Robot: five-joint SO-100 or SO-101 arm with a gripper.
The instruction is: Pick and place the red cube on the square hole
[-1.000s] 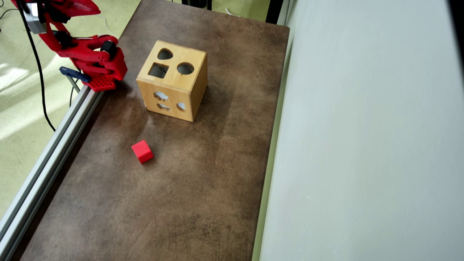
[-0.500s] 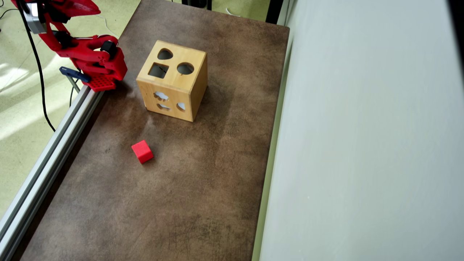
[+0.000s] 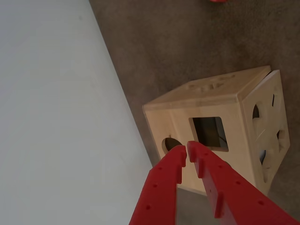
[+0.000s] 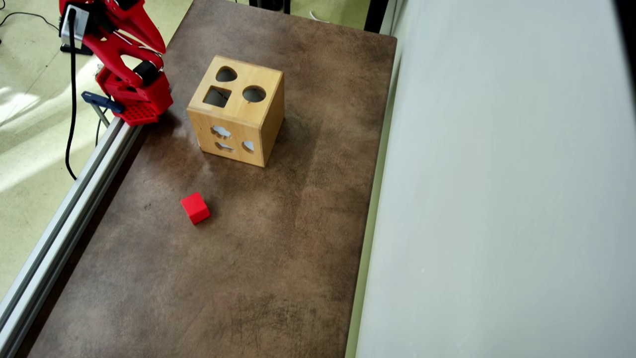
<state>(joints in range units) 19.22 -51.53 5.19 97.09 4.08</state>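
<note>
The red cube (image 4: pixel 195 208) lies alone on the brown table, well in front of the wooden box (image 4: pixel 248 129) in the overhead view. The square hole (image 4: pixel 217 96) is in the box's top face, beside a round hole (image 4: pixel 254 93) and a rounded heart-like hole (image 4: pixel 226 74). The red arm (image 4: pixel 126 54) stands at the table's top-left corner, far from the cube. In the wrist view my gripper (image 3: pixel 187 149) is shut and empty, its tips in front of the box (image 3: pixel 211 96) between the round hole (image 3: pixel 169 143) and the square hole (image 3: pixel 209 133). A red sliver (image 3: pixel 218 1) shows at the top edge.
A pale wall panel (image 4: pixel 497 174) runs along the table's right side in the overhead view. An aluminium rail (image 4: pixel 64 209) borders the left edge, with a blue clamp (image 4: pixel 102 102) and a black cable (image 4: pixel 69 124) by the arm's base.
The gripper has turned and shifted a little right and down in the overhead view. Cube and box have not moved.
</note>
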